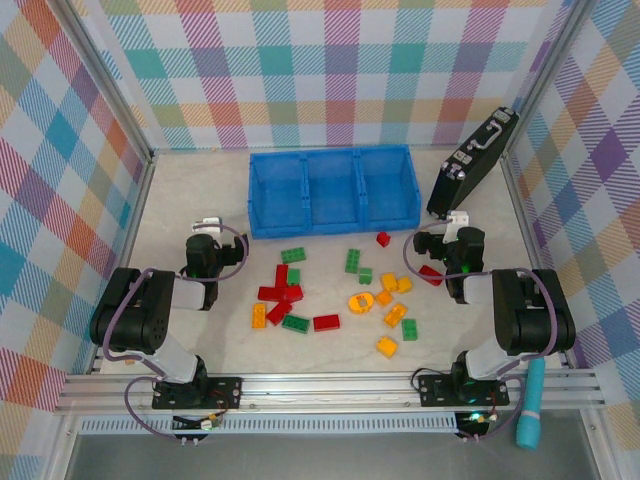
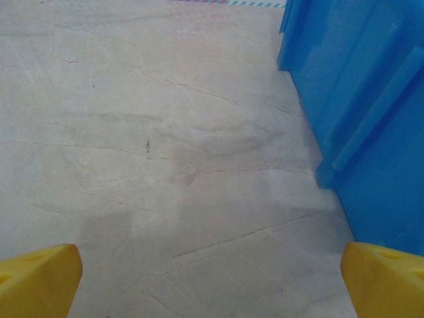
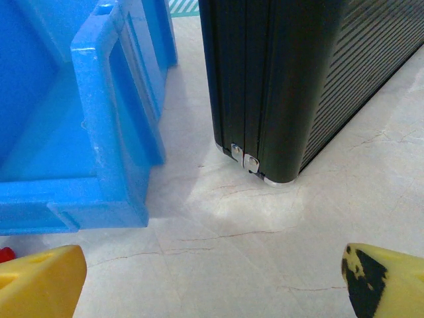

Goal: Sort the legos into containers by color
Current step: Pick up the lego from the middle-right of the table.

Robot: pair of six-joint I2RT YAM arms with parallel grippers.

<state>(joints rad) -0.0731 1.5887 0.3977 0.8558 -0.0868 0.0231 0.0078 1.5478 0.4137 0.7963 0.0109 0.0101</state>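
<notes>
Table [image 1: 180, 200]: bare pale surface inside the checkered enclosure.

Bin [image 1: 330, 222], blue, sat at upper centre of the top view with three compartments side by side. All three looked empty as far as the overhead view showed. A black case [image 1: 470, 165] leaned at upper right, just beside the bin's right end; it plays no part in the sort.

Legos [image 1: 326, 322]: all lay loose on the table in the middle of the top view, below the bin, with red, green and yellow-orange mixed together. The round orange piece [image 1: 360, 300] sat near the centre of the spread. One red brick [image 1: 383, 238] lay closest to the bin's front wall, and another red brick [image 1: 430, 275] lay just beside the right arm's wrist.

Judgement: the sort had not begun. Every brick remained to be picked and no colour had yet been given a compartment.

Arms: both were folded low at the bottom of the top view, with forearms pointing toward the bin.
- Left gripper [image 1: 208, 228] was at centre left, near the bin's left end. In the left wrist view its yellow fingers [image 2: 40, 281] were spread wide over bare table and held nothing, with the bin wall at right.
- Right gripper [image 1: 450, 230] was at centre right. In the right wrist view its fingers [image 3: 40, 278] were likewise wide apart and empty, facing the gap between bin and case.
</notes>
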